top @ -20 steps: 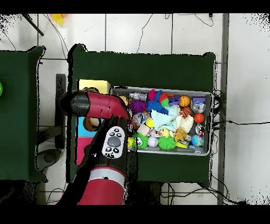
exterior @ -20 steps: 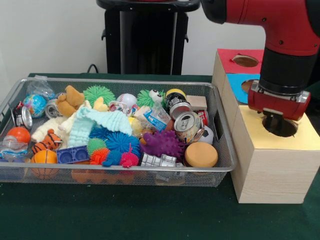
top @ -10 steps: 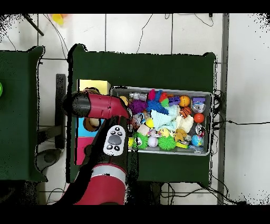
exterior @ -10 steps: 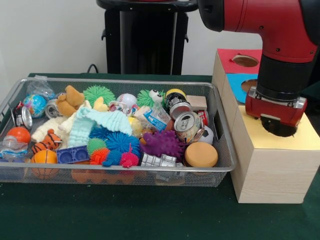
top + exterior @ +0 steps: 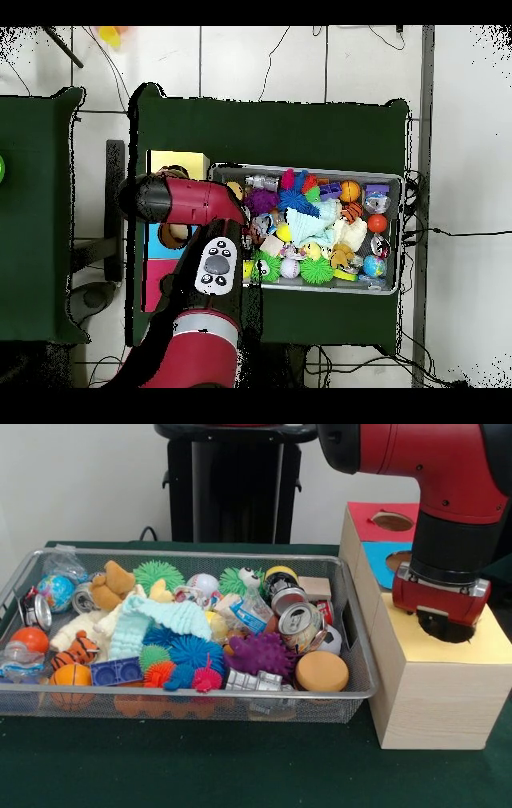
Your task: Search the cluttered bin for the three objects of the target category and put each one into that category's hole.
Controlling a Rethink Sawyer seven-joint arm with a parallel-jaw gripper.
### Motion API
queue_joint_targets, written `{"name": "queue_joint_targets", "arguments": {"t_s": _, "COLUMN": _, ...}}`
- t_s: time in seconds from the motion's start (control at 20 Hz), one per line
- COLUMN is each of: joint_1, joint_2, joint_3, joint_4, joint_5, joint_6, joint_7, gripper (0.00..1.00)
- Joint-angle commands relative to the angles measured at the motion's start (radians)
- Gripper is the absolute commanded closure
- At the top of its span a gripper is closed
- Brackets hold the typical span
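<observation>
1. Over the yellow top panel of the pale wooden box (image 5: 436, 692) at the surface's right edge in the front view, the red and black arm's gripper (image 5: 445, 634) points down at the hole there; whether the jaws are apart or together cannot be told.
2. The silver wire-mesh bin (image 5: 358, 664) beside the box holds the clutter, well apart from the jaws.
3. A crushed silver drink can (image 5: 301, 626), purple spiky ball (image 5: 261, 653) and round orange sponge (image 5: 322, 671) lie at the bin's end nearest the box.

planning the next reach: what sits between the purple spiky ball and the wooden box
In the front view, the orange sponge disc and the bin's mesh wall lie between purple spiky ball and wooden box.
</observation>
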Motion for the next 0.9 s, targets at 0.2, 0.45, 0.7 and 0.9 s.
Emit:
{"name": "queue_joint_targets", "arguments": {"t_s": 0.2, "joint_1": -0.012, "joint_2": 0.021, "joint_3": 0.055, "joint_4": 0.068, "joint_5": -0.065, "joint_6": -0.001, "joint_7": 0.058, "gripper": 1.00}}
{"name": "queue_joint_targets", "arguments": {"t_s": 0.45, "joint_1": -0.007, "joint_2": 0.024, "joint_3": 0.048, "joint_4": 0.067, "joint_5": -0.067, "joint_6": -0.008, "joint_7": 0.063, "gripper": 0.00}}
{"name": "queue_joint_targets", "arguments": {"t_s": 0.7, "joint_1": -0.007, "joint_2": 0.024, "joint_3": 0.047, "joint_4": 0.068, "joint_5": -0.070, "joint_6": -0.011, "joint_7": 0.060, "gripper": 0.00}}
{"name": "queue_joint_targets", "arguments": {"t_s": 0.9, "joint_1": -0.008, "joint_2": 0.022, "joint_3": 0.046, "joint_4": 0.069, "joint_5": -0.064, "joint_6": -0.007, "joint_7": 0.068, "gripper": 0.00}}
